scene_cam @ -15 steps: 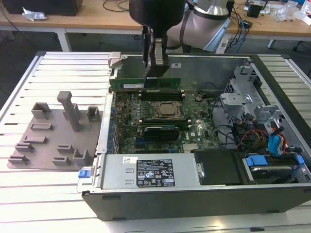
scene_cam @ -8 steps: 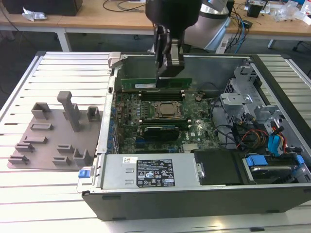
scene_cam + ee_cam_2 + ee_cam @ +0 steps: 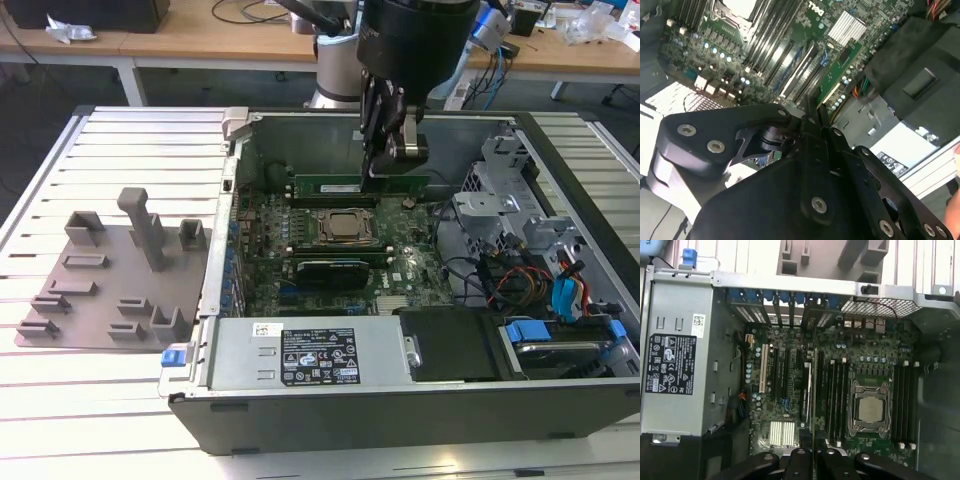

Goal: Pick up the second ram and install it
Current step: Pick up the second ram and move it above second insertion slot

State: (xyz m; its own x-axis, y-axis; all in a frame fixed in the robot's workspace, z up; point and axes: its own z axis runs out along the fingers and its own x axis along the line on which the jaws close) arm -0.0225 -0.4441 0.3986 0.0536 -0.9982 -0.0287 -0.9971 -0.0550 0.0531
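My gripper [image 3: 383,172] is down inside the open computer case [image 3: 240,180] and is shut on the second ram [image 3: 330,184]. The ram is a long green stick held level on its edge, just beyond the CPU socket [image 3: 345,228], over the far memory slots. I cannot tell whether it touches a slot. In the second wrist view the green ram [image 3: 840,65] runs out from the shut fingertips [image 3: 807,107] above the motherboard. In the first wrist view the ram [image 3: 813,390] shows as a thin edge beside the black memory slots [image 3: 837,395] and the CPU socket [image 3: 870,407].
A dark stick [image 3: 330,268] sits in the slots on the near side of the socket. The grey fixture plate [image 3: 110,280] with upright posts lies on the slatted table at the exterior view's left. The power supply [image 3: 310,352] and the drive cage with cables [image 3: 520,230] crowd the case.
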